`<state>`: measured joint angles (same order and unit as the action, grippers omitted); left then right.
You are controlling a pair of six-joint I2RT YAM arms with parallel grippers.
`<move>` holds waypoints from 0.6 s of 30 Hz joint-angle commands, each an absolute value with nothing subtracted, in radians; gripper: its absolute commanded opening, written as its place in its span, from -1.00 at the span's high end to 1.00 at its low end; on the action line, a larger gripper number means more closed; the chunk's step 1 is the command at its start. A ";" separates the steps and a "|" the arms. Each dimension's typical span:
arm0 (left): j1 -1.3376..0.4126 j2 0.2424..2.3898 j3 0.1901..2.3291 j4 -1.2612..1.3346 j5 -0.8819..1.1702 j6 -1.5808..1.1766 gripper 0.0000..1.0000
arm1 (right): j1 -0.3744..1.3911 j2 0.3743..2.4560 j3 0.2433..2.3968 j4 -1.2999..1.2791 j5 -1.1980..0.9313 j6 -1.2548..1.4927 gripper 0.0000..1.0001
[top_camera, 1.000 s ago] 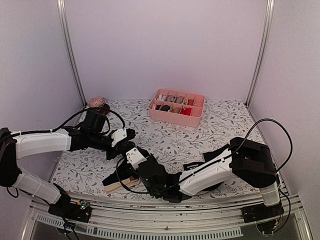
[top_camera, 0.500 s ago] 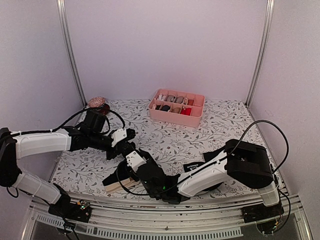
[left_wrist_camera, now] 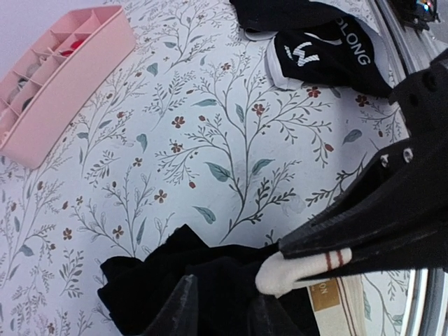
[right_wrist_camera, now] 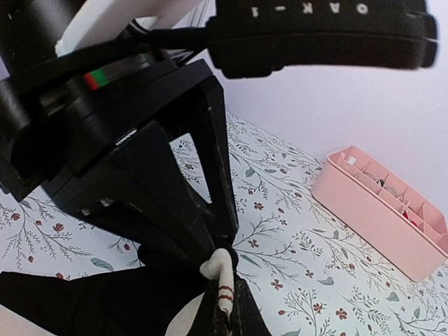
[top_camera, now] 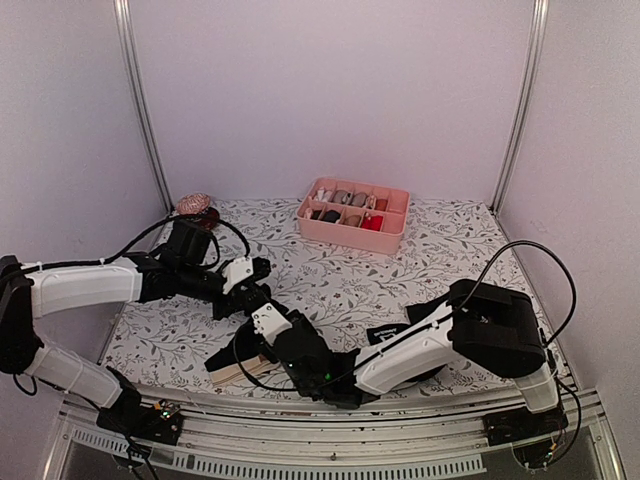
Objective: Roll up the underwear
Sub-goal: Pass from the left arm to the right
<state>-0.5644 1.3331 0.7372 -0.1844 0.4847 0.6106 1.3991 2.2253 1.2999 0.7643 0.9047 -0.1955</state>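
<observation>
One underwear piece point(top_camera: 238, 366), black with a wide beige waistband point(left_wrist_camera: 337, 302), lies at the table's near left. My right gripper point(right_wrist_camera: 225, 297) is shut on a folded edge of that waistband point(right_wrist_camera: 220, 274), which has red stripes. My left gripper point(left_wrist_camera: 222, 290) meets it tip to tip, its fingers point(left_wrist_camera: 183, 302) narrowly apart with the black fabric point(left_wrist_camera: 161, 280) loose between them. In the top view the left gripper point(top_camera: 257, 297) sits just above the right gripper point(top_camera: 268, 322). The other underwear point(left_wrist_camera: 329, 49), with white letters on a black waistband, lies partly under the right arm point(top_camera: 420, 345).
A pink divided tray point(top_camera: 352, 215) with small fabric bundles stands at the back centre. A reddish-brown bundle point(top_camera: 194, 205) lies in the back left corner. The metal rail point(top_camera: 330, 440) of the table's near edge runs just below the beige-banded piece.
My right gripper has closed on the beige waistband edge after standing open, and its arm has shifted slightly left. The left arm has held its place.
</observation>
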 commanded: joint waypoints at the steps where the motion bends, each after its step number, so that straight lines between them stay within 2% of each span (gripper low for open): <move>1: -0.550 1.266 0.720 -0.170 0.516 0.599 0.18 | 1.382 2.092 1.235 0.789 0.909 -0.235 0.97; 3: -0.531 1.238 0.705 -0.134 0.515 0.579 -0.11 | 1.365 2.019 1.169 0.780 0.860 -0.235 0.97; 6: -0.494 1.207 0.691 -0.099 0.529 0.553 -0.31 | 1.328 1.902 1.113 0.653 0.709 -0.214 0.97; 11: -0.440 1.187 0.691 -0.100 0.609 0.557 -0.48 | 1.254 1.744 1.082 0.364 0.364 -0.225 0.97; 15: -0.430 1.205 0.687 -0.076 0.607 0.555 -0.50 | 1.209 1.679 1.052 0.286 0.309 -0.315 0.97; 18: -0.422 1.231 0.689 -0.048 0.595 0.536 -0.51 | 1.121 1.654 1.088 0.208 0.191 -0.336 0.97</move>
